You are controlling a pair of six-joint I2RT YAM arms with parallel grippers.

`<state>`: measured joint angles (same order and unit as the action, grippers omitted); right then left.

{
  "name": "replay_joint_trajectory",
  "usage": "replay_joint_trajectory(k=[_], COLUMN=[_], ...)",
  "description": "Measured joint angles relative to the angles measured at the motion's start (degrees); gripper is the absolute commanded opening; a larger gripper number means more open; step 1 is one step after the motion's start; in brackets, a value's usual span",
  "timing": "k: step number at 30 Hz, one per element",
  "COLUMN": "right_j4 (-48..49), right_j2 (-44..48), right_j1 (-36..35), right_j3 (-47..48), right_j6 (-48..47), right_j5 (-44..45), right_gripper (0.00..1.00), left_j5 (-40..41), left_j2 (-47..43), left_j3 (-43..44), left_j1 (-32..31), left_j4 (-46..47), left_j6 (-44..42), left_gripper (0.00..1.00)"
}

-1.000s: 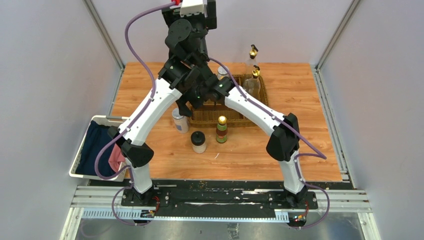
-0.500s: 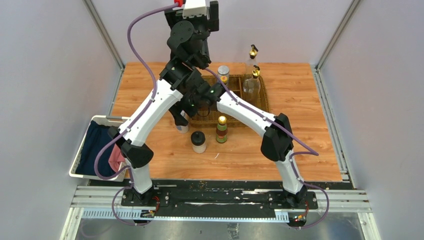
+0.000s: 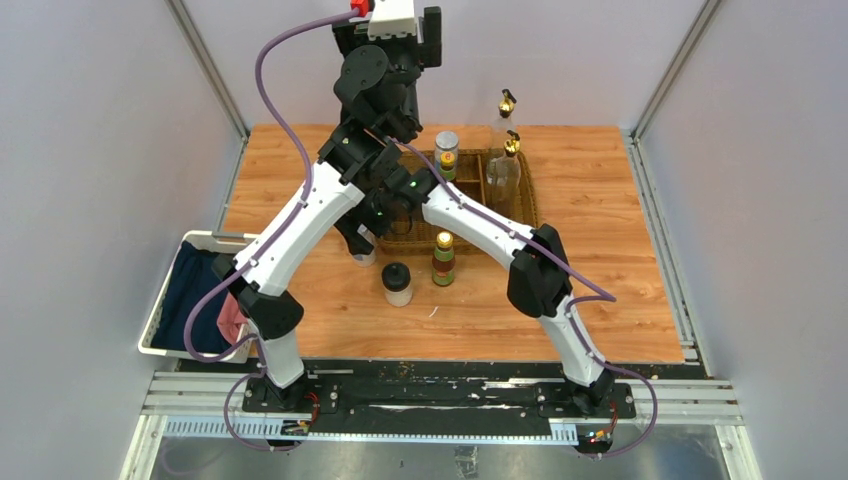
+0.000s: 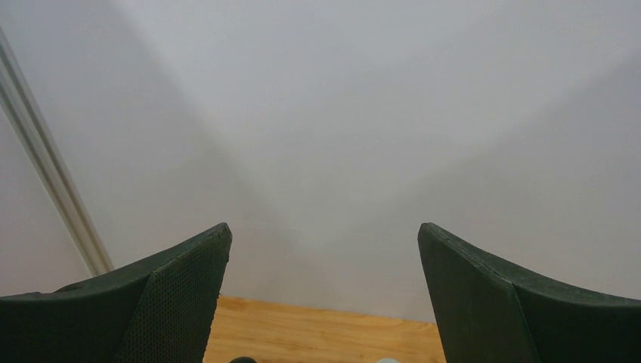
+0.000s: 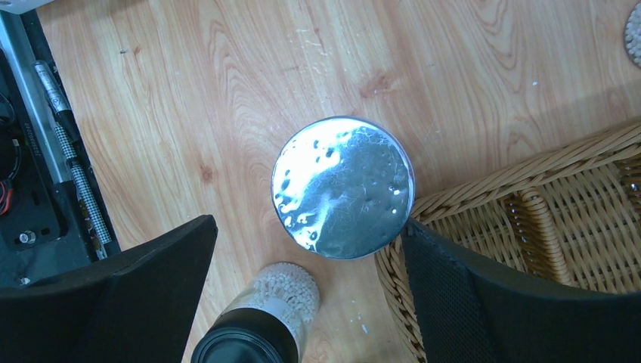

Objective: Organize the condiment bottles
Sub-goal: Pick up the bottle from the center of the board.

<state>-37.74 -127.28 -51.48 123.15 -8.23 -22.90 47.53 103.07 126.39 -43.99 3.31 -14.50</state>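
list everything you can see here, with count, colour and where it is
cruets: 2, clear with gold spouts, one in the wicker tray's right side, one just behind the tray
shakers: 2, silver-lidded, one at the tray's far side, one on the table by the tray's corner
sauce bottles: 2, one with a red and green label on the table in front of the tray, one in the tray by the shaker
jars: 2, pale, black lids, one left of the sauce bottle in front of the tray, one at the table's far left
wicker tray: 1, brown, mid-table
table: 1, wood
bin: 1, white, beside the table's left edge
left pincer: open, empty, raised
right pincer: open, above the table shaker
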Motion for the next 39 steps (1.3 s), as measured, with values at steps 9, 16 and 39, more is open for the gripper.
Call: replay_joint_trajectory(k=[9, 16, 39], right_j4=[-0.1, -0.4, -0.7], right_j2=[-1.4, -3.5, -6.2], right_j1=[0.0, 0.0, 1.0], right_j3=[3.0, 4.8, 9.0], right_j6=[-1.2, -1.8, -1.6], right_j5=[0.4, 0.4, -0.3], right_gripper=[0.97, 0.97, 0.09], left_j5=[-1.3, -1.8, -3.1], left_j2=[-0.9, -1.5, -2.2], left_j3=[-0.8, -1.3, -2.6], left_j1=[-0.1, -0.1, -0.1], left_j4=[0.0, 0.0, 0.0], left_j6=[0.2, 0.2, 0.4], left_gripper=[1.00, 1.00, 1.00])
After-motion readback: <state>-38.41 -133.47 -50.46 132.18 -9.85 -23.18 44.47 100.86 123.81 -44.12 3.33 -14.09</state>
